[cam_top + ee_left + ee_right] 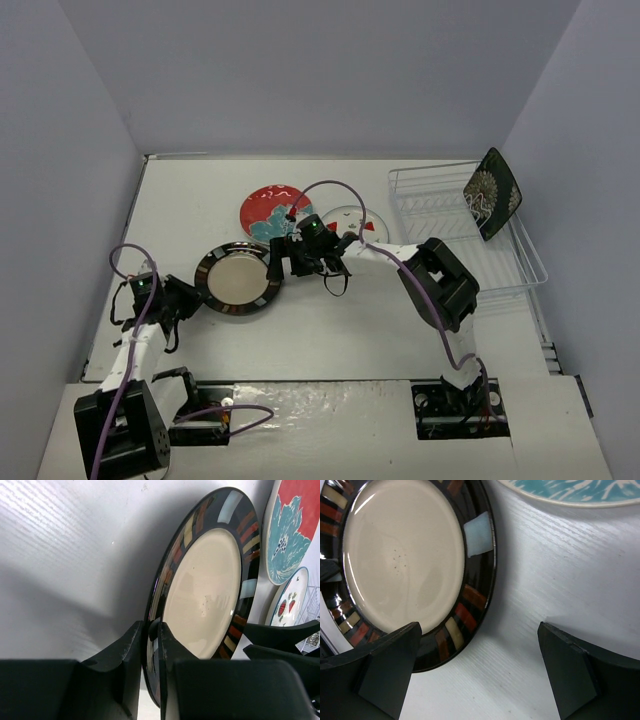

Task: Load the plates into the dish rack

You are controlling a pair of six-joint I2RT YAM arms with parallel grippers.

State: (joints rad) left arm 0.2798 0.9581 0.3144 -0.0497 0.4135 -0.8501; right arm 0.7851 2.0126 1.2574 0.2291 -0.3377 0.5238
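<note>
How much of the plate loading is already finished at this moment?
Done: one square black plate stands in the rack. In hand: the left gripper grips the rim of the black-rimmed plate; the right gripper is open beside it. Left: that plate, the red floral plate and the watermelon plate, all on the table.

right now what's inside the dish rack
One square black plate with white flowers, leaning at the dish rack's far right end. The right arm's elbow covers the rack's near left corner, so that part cannot be seen.
</note>
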